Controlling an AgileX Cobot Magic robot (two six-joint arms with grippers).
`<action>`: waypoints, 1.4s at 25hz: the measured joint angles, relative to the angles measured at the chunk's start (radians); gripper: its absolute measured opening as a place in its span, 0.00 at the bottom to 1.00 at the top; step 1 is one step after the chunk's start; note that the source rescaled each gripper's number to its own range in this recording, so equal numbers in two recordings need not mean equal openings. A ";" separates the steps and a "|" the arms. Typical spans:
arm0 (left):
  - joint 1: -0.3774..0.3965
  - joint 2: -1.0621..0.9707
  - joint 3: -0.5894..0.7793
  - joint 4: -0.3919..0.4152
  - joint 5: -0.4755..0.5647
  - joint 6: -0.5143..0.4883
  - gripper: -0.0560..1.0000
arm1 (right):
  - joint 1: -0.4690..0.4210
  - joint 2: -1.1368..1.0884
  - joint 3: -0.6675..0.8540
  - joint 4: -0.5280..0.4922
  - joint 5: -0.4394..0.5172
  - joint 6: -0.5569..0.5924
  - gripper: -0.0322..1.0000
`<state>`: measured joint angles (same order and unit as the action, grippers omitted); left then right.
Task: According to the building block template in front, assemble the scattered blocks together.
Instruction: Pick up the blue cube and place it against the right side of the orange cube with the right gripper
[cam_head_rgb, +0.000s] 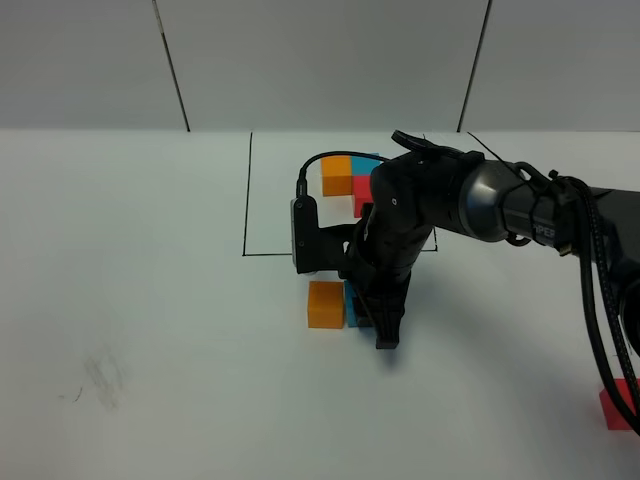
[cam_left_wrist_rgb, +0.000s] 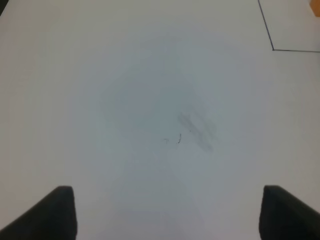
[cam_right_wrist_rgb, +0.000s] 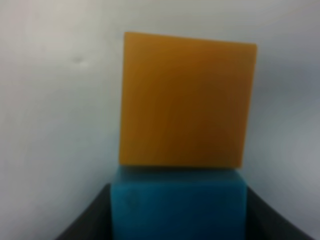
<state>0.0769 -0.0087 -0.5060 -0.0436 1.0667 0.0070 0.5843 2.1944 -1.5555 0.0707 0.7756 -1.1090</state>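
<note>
Currently gripping blue cube (cam_right_wrist_rgb: 178, 205) in right hand (cam_head_rgb: 385, 335), flush against orange cube (cam_right_wrist_rgb: 187, 97) just beyond fingertips (cam_right_wrist_rgb: 92, 220). Risk of dragging blue askew or shoving orange on release. Red cube (cam_head_rgb: 618, 408) well apart from hand, unplaced. Left hand (cam_left_wrist_rgb: 167, 215) wide, empty.

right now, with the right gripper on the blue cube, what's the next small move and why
Probably open the right gripper and lift clear: the blue cube it clasps already sits flush against the orange cube, and the red cube lies unplaced far right.
</note>
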 joint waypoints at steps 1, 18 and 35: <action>0.000 0.000 0.000 0.000 0.000 0.000 0.68 | 0.000 0.003 0.000 0.000 0.001 0.000 0.27; 0.000 0.000 0.000 0.000 0.000 0.000 0.68 | 0.000 0.018 -0.006 0.003 -0.012 0.000 0.27; 0.000 0.000 0.000 0.000 0.000 0.000 0.68 | 0.000 0.010 -0.033 -0.036 0.029 0.107 0.58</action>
<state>0.0769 -0.0087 -0.5060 -0.0436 1.0667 0.0070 0.5843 2.2042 -1.5882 0.0350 0.8046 -1.0019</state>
